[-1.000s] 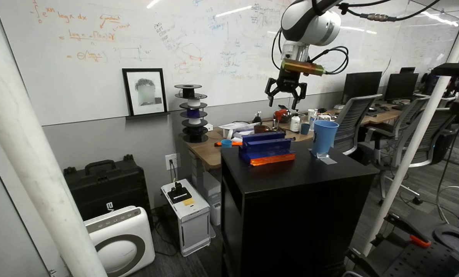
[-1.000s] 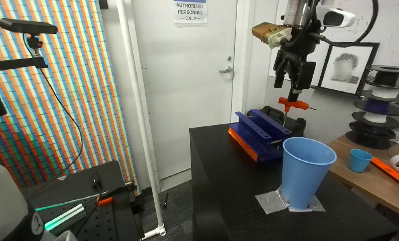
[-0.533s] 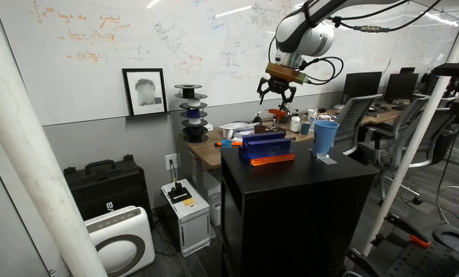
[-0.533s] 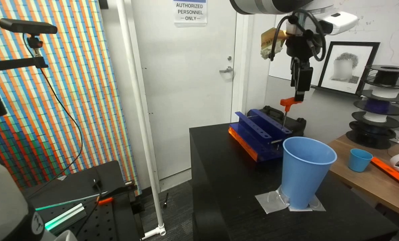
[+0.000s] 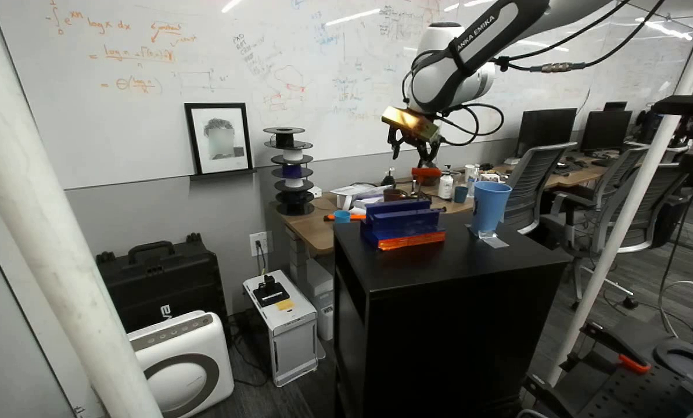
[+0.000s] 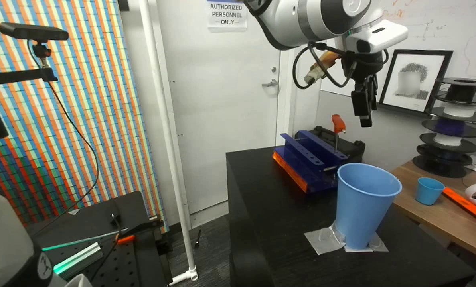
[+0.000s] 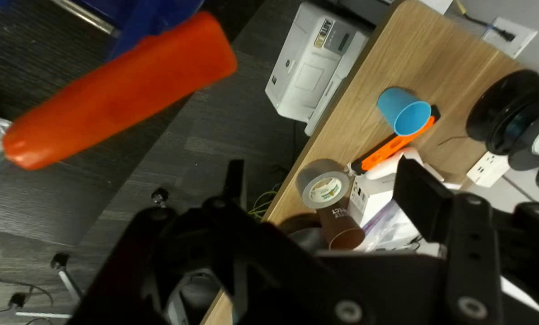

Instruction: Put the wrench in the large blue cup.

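Observation:
The wrench is a hex key with an orange-red T-handle (image 5: 426, 172). It stands upright with its shaft in the dark-blue holder (image 6: 313, 159), and its handle also shows in an exterior view (image 6: 337, 122). In the wrist view the handle (image 7: 120, 90) lies at upper left, outside my jaws. My gripper (image 5: 410, 161) is open and empty, above and beside the handle, apart from it in an exterior view (image 6: 366, 119). Its fingers are spread in the wrist view (image 7: 319, 176). The large blue cup (image 6: 363, 207) stands upright, taped to the black cabinet; it also shows in an exterior view (image 5: 490, 206).
The black cabinet top (image 6: 261, 215) carries the holder and the cup. Behind it a wooden desk (image 7: 423, 40) holds a small blue cup (image 7: 405, 113), a tape roll (image 7: 323, 185), a brown cup (image 7: 341, 230) and a spool stack (image 5: 293, 171).
My gripper has lowered, tilted and turned, and has come away from the handle it overlapped in view. The wrench's handle has turned about its shaft and still stands in the holder.

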Controlling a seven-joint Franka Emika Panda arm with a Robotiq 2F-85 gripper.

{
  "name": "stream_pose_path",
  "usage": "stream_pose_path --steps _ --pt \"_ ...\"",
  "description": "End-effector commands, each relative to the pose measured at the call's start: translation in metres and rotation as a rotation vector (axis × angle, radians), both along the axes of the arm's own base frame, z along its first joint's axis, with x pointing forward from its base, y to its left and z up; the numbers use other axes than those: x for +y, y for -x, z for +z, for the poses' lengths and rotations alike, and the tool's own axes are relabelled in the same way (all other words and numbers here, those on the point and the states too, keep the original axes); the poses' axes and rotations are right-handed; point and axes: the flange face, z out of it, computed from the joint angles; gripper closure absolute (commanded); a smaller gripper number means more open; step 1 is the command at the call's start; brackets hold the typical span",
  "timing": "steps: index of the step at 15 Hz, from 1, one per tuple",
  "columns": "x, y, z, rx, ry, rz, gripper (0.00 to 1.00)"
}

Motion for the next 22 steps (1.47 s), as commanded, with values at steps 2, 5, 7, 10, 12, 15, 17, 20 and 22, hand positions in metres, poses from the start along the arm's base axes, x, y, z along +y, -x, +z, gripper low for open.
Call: stream_pose_path --steps 2,5,7,10,12,15,17,20,22 --pt "0.023 0.012 0.021 -0.047 0.065 -0.096 0.00" --pt "0.039 0.019 0.040 -0.081 0.094 -0.139 0.00" --pt "0.056 0.029 0.047 -0.048 0.078 -0.086 0.01" --pt "0.088 0.049 0.055 0.044 0.048 0.077 0.00" --pt "0.102 0.061 0.059 0.107 0.015 0.167 0.00" --pt "0.105 0.079 0.061 0.204 0.011 0.211 0.00" --pt "0.101 0.091 0.063 0.276 0.030 0.271 0.00" --pt "0.089 0.107 0.062 0.401 0.082 0.391 0.00" --pt "0.076 0.108 0.058 0.448 0.147 0.450 0.00"
